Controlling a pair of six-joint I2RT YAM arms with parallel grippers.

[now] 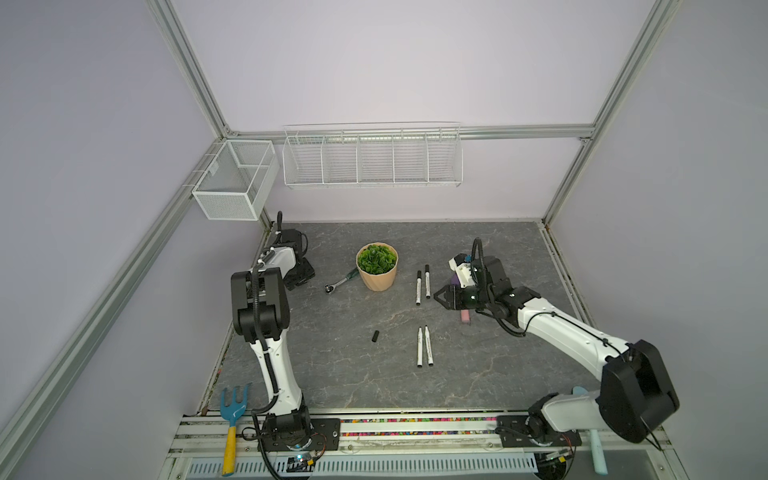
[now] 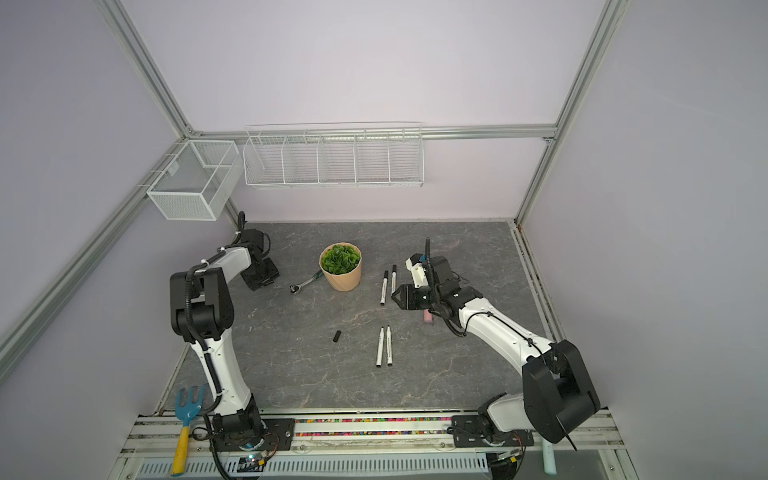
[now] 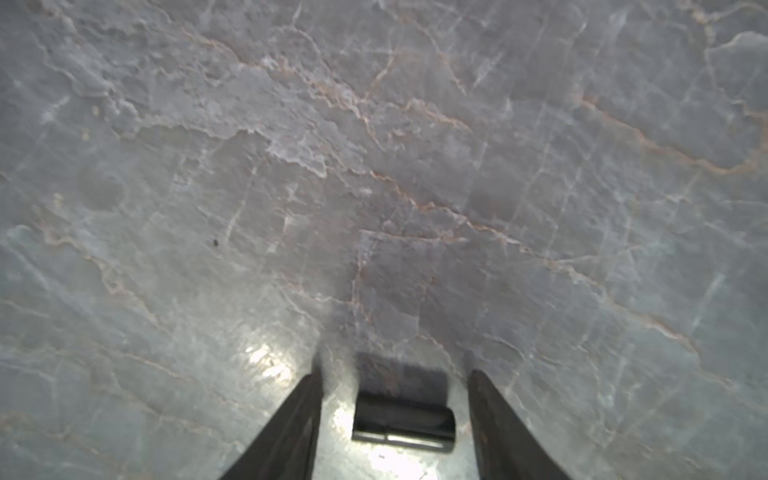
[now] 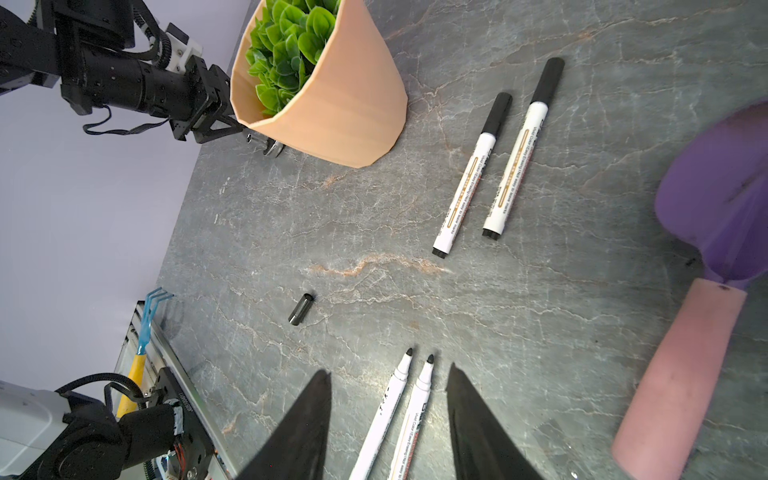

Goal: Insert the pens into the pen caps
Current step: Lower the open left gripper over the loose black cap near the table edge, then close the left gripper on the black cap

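Two capped pens [image 1: 417, 288] [image 1: 427, 281] lie side by side right of the pot. Two uncapped pens [image 1: 420, 347] [image 1: 428, 345] lie nearer the front, their dark tips pointing towards the back. One loose black pen cap [image 1: 375, 336] rests to their left. Another pen cap [image 3: 403, 419] lies on the table between the fingers of my left gripper [image 3: 395, 374], which is open with a gap on each side. In both top views that cap is hidden under my left gripper [image 1: 305, 279]. My right gripper [image 1: 439, 297] hovers open and empty beside the capped pens.
A potted plant [image 1: 377, 274] stands mid-table with a ratchet wrench [image 1: 340, 281] at its left. A purple scoop with a pink handle [image 4: 706, 208] lies under my right arm. A garden fork [image 1: 232, 415] rests at the front left rail. Wire baskets [image 1: 372, 158] hang on the back wall.
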